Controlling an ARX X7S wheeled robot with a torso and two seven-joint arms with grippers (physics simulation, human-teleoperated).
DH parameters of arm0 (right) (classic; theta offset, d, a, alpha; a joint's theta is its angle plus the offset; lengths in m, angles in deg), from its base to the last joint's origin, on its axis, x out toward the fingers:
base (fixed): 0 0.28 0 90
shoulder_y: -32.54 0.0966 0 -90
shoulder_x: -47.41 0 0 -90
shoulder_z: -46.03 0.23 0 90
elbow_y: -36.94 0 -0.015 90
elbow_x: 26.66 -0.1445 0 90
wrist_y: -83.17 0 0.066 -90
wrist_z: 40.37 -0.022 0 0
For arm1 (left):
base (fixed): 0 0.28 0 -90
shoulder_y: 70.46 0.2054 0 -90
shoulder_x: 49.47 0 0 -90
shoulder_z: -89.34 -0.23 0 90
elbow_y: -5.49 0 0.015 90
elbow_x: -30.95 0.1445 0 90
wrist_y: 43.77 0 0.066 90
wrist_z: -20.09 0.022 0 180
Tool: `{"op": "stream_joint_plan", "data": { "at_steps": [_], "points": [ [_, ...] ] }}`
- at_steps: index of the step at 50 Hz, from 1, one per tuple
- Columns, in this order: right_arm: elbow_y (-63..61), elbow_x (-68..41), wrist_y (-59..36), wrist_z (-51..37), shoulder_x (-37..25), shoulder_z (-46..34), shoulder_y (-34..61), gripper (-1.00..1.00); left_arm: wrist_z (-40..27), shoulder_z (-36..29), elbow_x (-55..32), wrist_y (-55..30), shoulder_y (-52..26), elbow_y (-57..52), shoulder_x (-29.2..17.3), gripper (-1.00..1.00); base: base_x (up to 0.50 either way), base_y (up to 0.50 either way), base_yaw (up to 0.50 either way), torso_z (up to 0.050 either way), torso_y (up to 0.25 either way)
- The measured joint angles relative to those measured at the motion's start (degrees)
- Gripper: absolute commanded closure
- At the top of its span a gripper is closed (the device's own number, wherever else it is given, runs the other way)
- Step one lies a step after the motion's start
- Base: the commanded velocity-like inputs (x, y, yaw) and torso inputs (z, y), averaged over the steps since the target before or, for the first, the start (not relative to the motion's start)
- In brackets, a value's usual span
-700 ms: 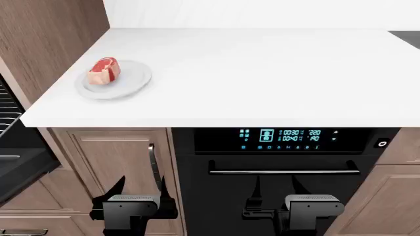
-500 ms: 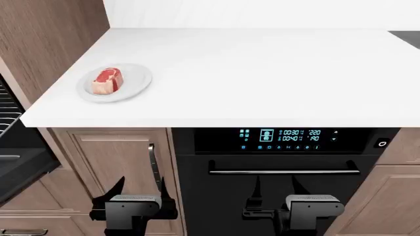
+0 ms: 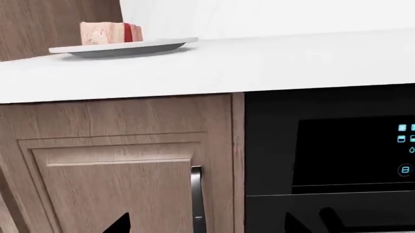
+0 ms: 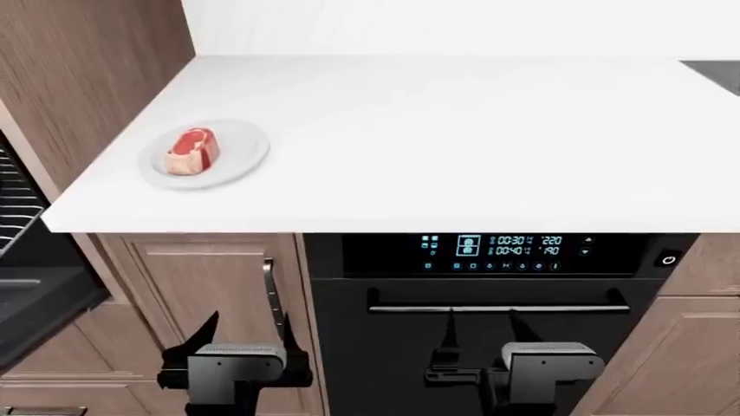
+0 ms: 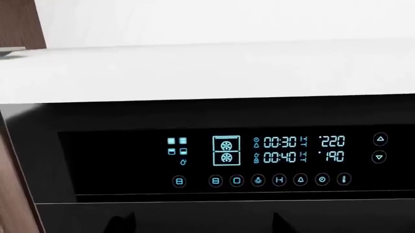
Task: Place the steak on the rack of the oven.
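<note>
The steak point(image 4: 191, 150), red-pink with a pale fat rim, lies on a round white plate point(image 4: 241, 139) near the left end of the white counter point(image 4: 463, 130). It also shows in the left wrist view point(image 3: 109, 33) on the plate point(image 3: 143, 47). The rack point(image 4: 14, 204) shows only as silver wire bars at the far left edge, inside the tall oven's black opening point(image 4: 35, 290). My left gripper point(image 4: 246, 334) and right gripper point(image 4: 483, 334) hang low under the counter edge, both open and empty. Their tips show in the left wrist view point(image 3: 207, 225) and the right wrist view point(image 5: 202, 224).
A black oven with a blue display point(image 4: 497, 251) and bar handle point(image 4: 497, 305) sits under the counter before my right gripper. A wood cabinet door with a metal handle point(image 4: 272, 295) faces my left gripper. A tall wood cabinet side point(image 4: 81, 69) bounds the counter's left.
The head view has shifted, so the counter, plate and steak sit a little lower in the picture. Both grippers keep their places and stay open.
</note>
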Motion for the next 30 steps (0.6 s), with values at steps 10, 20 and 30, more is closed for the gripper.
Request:
{"op": "stream_joint_plan", "data": {
  "at_steps": [10, 20, 30],
  "points": [
    [-0.41, -1.02, 0.11, -0.66, -0.68, -1.01, -0.03, -1.00, -0.79, -0.99, -0.56, -0.42, 0.02, -0.48, -0.75, -1.00, 0.00, 0.00, 0.00, 0.050, 0.007],
    [-5.84, -1.34, -2.94, -1.80, -1.77, -2.35, -0.66, -1.00, -0.95, -1.20, -2.70, -5.44, 0.75, -6.76, -2.16, -1.00, 0.00, 0.00, 0.00, 0.050, 0.006],
    [-23.02, -6.69, -19.22, -2.14, -4.98, -2.66, -0.31, -1.00, -0.70, -1.26, -3.58, -24.17, 0.80, -25.13, -6.95, -1.00, 0.00, 0.00, 0.00, 0.050, 0.005]
  ]
}}
